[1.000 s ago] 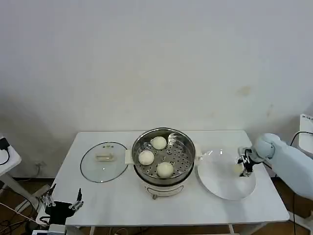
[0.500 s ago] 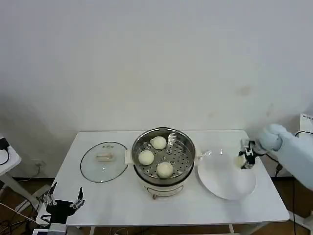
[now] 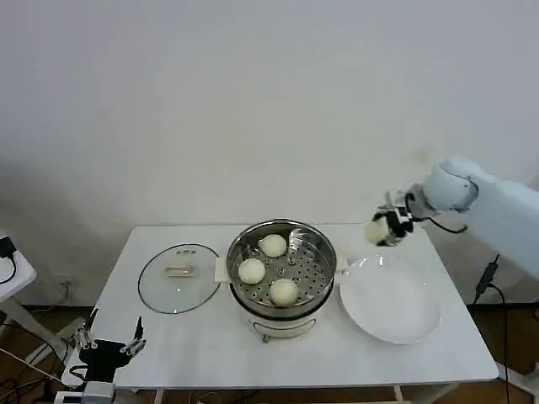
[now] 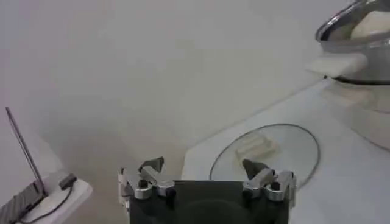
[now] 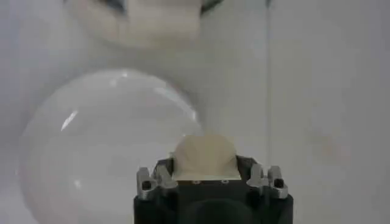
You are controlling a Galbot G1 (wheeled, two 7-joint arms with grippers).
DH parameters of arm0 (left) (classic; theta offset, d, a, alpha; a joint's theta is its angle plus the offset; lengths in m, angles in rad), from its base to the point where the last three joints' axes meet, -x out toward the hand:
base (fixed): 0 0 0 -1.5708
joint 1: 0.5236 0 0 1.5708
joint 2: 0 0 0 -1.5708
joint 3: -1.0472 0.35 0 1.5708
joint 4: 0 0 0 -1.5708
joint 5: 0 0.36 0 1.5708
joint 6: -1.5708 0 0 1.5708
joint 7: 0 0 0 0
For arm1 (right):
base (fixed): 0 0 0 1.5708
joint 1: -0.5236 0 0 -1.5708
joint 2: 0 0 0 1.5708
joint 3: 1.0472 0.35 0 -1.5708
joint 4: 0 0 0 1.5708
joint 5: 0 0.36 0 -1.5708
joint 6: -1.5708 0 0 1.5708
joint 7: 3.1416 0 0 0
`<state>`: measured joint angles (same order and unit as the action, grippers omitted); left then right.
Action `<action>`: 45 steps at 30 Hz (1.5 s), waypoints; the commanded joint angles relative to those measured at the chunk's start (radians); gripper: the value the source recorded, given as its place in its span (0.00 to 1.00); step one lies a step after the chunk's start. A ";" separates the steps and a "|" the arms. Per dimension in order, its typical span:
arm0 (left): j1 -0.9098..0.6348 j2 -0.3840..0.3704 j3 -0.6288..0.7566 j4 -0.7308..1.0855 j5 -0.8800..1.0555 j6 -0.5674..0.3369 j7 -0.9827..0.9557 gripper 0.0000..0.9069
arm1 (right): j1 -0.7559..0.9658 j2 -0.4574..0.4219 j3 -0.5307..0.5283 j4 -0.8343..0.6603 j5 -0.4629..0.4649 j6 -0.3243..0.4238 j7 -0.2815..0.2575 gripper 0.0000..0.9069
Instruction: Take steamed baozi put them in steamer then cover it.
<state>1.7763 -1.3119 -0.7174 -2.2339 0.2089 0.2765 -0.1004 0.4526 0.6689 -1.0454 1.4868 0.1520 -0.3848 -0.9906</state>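
The steel steamer stands mid-table with three baozi on its perforated tray: one at the back, one at the left, one at the front. My right gripper hangs in the air above the white plate's back edge, shut on a fourth baozi. The glass cover lies flat on the table left of the steamer, seen also in the left wrist view. My left gripper is parked in the air off the table's front left corner, open.
A bare white plate lies right of the steamer, below the right gripper. A small white side table stands at the far left. The table's front strip is free.
My right gripper has lifted the baozi off the plate and carried it up and left, toward the steamer. The plate is now bare. The left arm has barely moved.
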 commanded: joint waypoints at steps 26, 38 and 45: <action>-0.018 -0.002 -0.009 0.020 -0.006 0.000 0.001 1.00 | 0.001 0.269 -0.224 0.000 0.292 -0.236 0.133 0.77; -0.021 -0.002 -0.013 0.027 -0.009 -0.002 0.000 1.00 | -0.027 0.305 -0.183 -0.090 0.238 -0.213 0.113 0.77; -0.017 -0.003 -0.017 0.027 -0.010 -0.003 0.000 1.00 | -0.034 0.316 -0.180 -0.102 0.220 -0.206 0.107 0.77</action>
<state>1.7585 -1.3145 -0.7347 -2.2076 0.1993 0.2736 -0.0999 0.4319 0.9735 -1.2285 1.4132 0.3913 -0.5902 -0.8817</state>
